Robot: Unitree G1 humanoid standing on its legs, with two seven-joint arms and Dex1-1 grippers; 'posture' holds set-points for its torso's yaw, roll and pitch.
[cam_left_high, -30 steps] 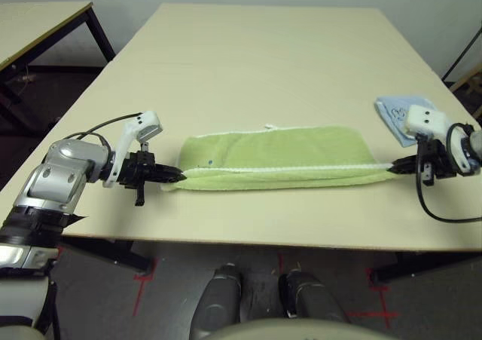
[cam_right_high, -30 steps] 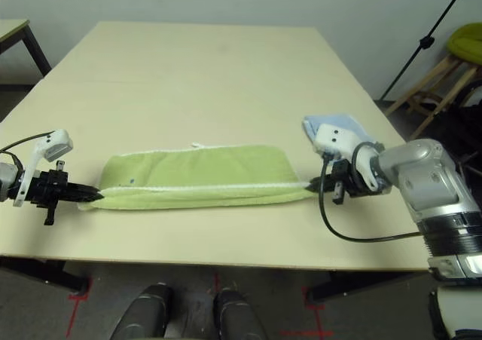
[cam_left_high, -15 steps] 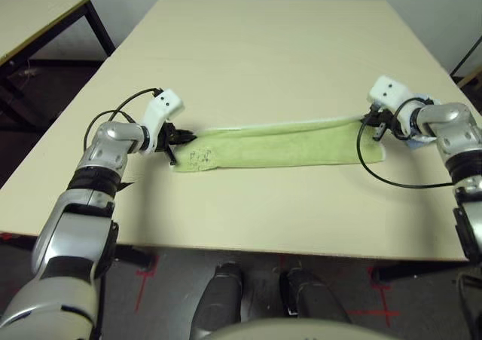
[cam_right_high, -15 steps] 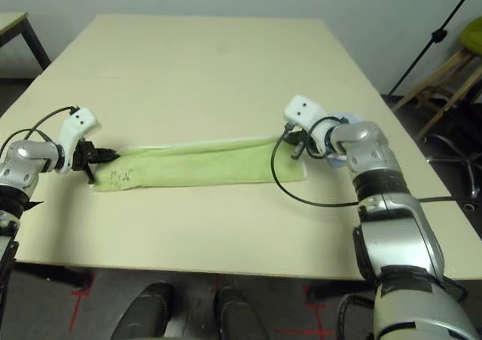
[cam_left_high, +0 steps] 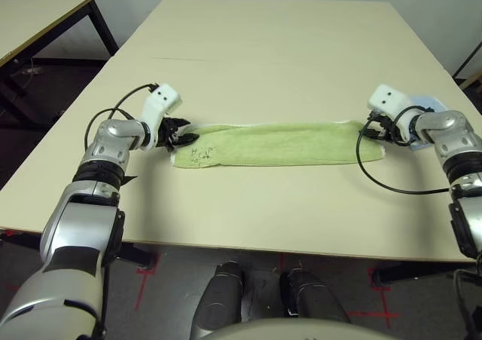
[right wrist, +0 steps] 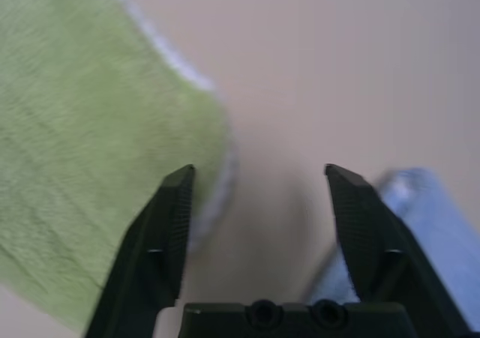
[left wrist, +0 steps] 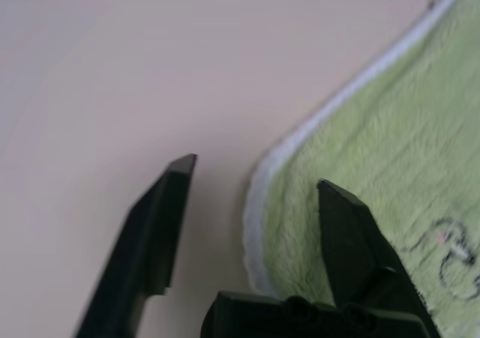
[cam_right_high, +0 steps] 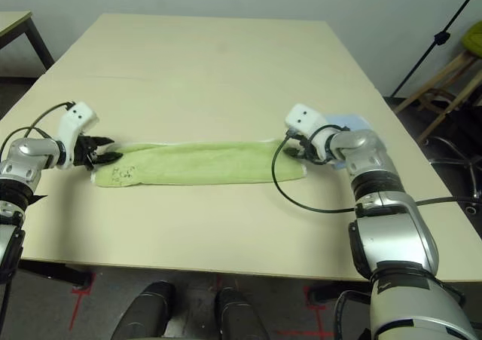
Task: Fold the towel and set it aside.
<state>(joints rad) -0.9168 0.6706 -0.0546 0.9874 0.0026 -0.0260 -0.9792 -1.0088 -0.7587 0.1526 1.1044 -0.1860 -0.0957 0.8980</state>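
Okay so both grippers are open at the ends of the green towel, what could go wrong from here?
1. The towel lies as a long narrow strip; its right end looks uneven, so a further fold may come out crooked.
2. The right gripper is open between the towel's end and the blue cloth; a regrasp might catch the cloth instead.
3. The left gripper straddles the towel's edge, so closing there may pinch just one layer.
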